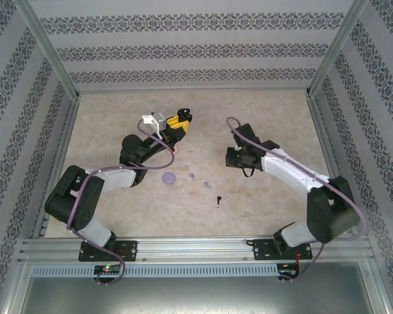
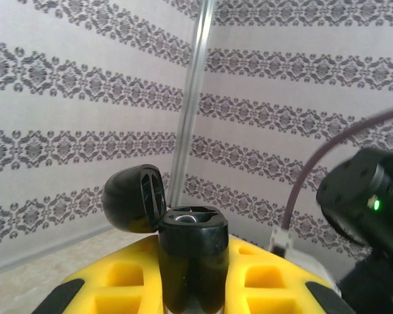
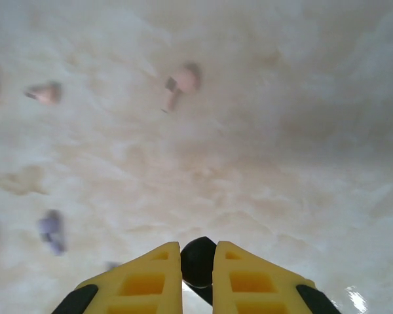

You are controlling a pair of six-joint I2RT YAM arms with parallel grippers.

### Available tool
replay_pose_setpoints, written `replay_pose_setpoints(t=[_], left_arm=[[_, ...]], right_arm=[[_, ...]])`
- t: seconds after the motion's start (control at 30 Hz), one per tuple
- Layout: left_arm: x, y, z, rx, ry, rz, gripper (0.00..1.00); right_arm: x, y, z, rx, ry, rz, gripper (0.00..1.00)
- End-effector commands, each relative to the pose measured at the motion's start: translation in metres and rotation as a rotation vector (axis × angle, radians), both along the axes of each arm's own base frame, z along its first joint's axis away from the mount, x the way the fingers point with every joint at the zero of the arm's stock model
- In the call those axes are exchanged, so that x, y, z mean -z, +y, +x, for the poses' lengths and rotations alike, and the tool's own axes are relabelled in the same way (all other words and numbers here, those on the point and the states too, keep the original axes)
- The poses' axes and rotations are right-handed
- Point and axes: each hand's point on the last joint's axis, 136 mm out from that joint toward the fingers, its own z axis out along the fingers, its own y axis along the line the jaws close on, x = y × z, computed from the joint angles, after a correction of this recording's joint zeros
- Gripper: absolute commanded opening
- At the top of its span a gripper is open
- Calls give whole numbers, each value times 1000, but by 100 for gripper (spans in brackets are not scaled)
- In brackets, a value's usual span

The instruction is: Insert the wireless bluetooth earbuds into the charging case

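At the upper centre of the overhead view, the left hand (image 1: 177,122) grips a black charging case (image 2: 187,252) with its lid flipped open. Right of centre, the right hand (image 3: 197,250) is closed on a small black earbud (image 3: 198,263). A pink earbud (image 3: 182,80), two purple earbuds (image 1: 207,184) and a second black earbud (image 1: 218,198) lie loose on the worktop (image 1: 275,196).

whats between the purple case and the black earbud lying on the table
Two purple earbuds lie between the purple case and the black earbud, seen in the top view.
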Motion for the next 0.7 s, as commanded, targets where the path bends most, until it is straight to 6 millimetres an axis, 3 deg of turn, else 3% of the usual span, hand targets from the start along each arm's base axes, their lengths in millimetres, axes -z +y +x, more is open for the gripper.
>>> replay_pose_setpoints(t=[0.0,0.43,0.67], left_arm=[[-28,-13,-19,88,-100,18,0],[-37,-27,-29,141,-176,64,0],[-48,-40,-31,79,-293,114,0]], right_arm=[[-51,18,11,-35,-106,153,14],[-245,41,27,-124,-504,448,15],[-312,46,24,-129,-669,617,16]])
